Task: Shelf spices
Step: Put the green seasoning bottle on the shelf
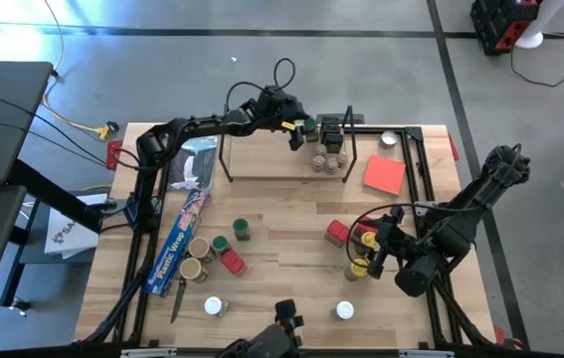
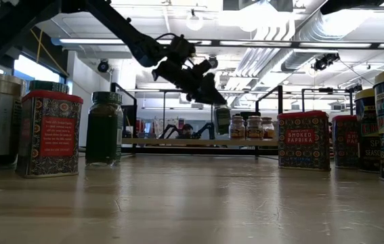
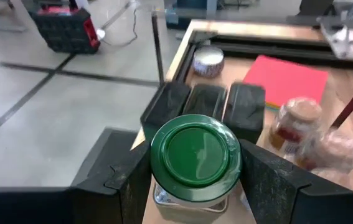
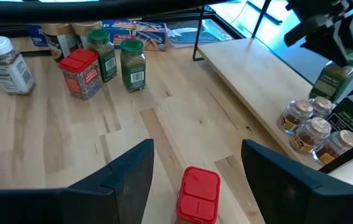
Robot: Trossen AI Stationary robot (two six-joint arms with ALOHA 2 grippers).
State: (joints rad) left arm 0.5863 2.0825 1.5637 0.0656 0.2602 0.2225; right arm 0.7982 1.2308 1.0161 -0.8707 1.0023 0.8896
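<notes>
High view: the left claw reaches to the upper middle of the frame, over the shelf, where several jars and dark tins already stand at its right end. The right claw hovers at lower right over a red tin, fingers apart, holding nothing. Most spices remain scattered across the wooden tabletop.

Low view: the left claw holds a jar just above the shelf board; beyond lies an open workroom with ceiling lights and ducts.

Left wrist view: both fingers press the sides of the green-lidded jar, beside 3 dark tins.

Right wrist view: the red tin sits between the parted fingers.

The step in hand looks like placing; next, lower the jar upright beside its neighbours, then release.
</notes>
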